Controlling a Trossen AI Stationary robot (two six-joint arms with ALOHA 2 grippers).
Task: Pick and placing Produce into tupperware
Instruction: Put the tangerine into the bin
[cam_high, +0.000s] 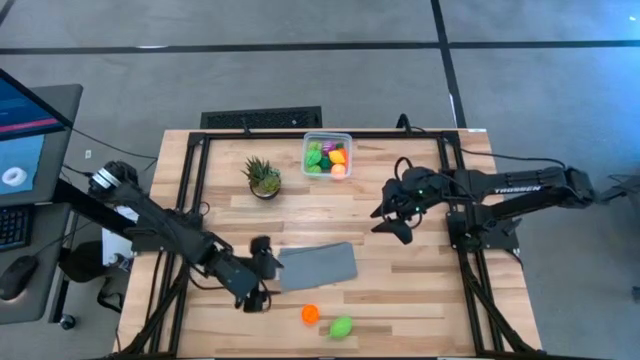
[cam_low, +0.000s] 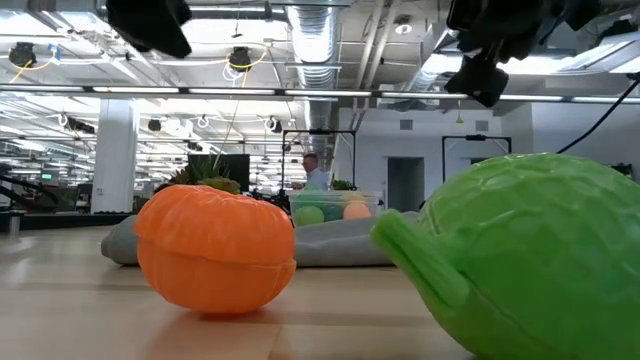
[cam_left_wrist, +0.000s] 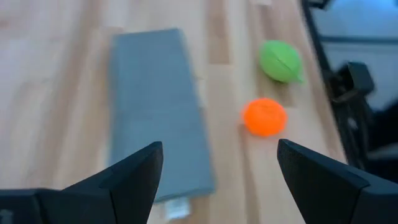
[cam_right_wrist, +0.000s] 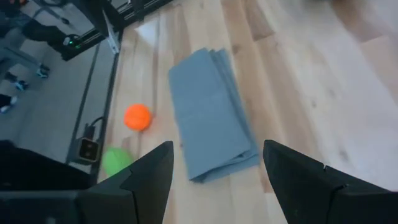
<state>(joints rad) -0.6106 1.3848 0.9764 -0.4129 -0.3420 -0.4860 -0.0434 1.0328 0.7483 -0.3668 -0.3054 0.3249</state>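
Note:
The clear tupperware (cam_high: 327, 155) stands at the table's far edge with several green, orange and pink produce pieces inside. An orange piece (cam_high: 310, 314) and a green piece (cam_high: 341, 327) rest on the wood near the front edge; they also fill the low view as the orange piece (cam_low: 215, 250) and the green piece (cam_low: 520, 260). My left gripper (cam_left_wrist: 219, 149) hovers open above the table at the grey cloth's left end, facing both loose pieces. My right gripper (cam_right_wrist: 217, 148) hangs open above the table's right half, right of the cloth, holding nothing.
A folded grey cloth (cam_high: 318, 266) lies flat mid-table between the two grippers. A spiky green potted plant (cam_high: 263, 177) stands left of the tupperware. Black frame rails (cam_high: 190, 200) run along the table's left and right sides. Bare wood lies between cloth and tupperware.

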